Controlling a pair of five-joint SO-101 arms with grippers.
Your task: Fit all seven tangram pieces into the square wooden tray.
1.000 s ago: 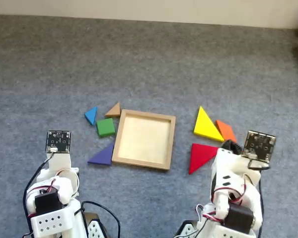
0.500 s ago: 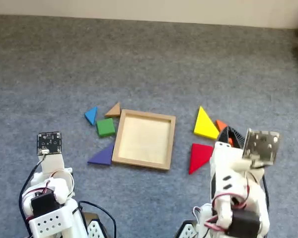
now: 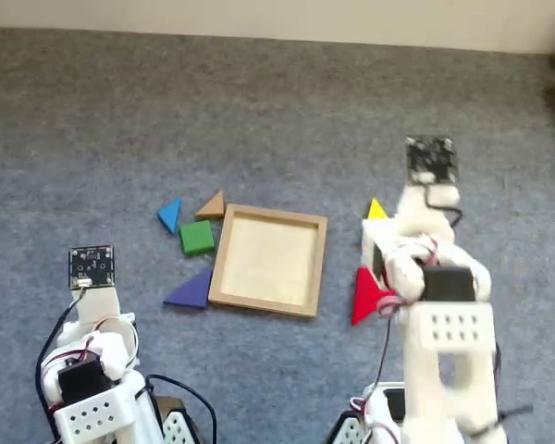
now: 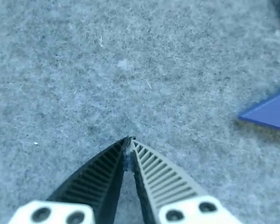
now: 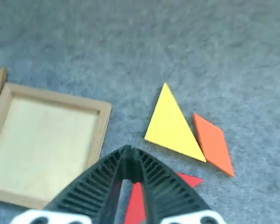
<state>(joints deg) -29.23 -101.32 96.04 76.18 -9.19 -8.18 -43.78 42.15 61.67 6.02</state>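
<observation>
left fingers [image 4: 98, 177] closed together over grey counter [image 4: 130, 56], purple triangle [image 4: 270, 112] nearby, right fingers [image 5: 100, 182] closed and empty, held above red triangle [image 3: 363, 294], between square wooden tray [image 5: 56, 95] and yellow triangle [image 5: 171, 128]

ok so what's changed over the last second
The right arm swung up and forward and now stretches over the yellow triangle and orange piece; the right hand is shut on nothing above the red triangle. The left arm shifted slightly away from the tray, left hand shut. Nothing was grasped or released; the pieces lie where they were, tray still empty.
</observation>
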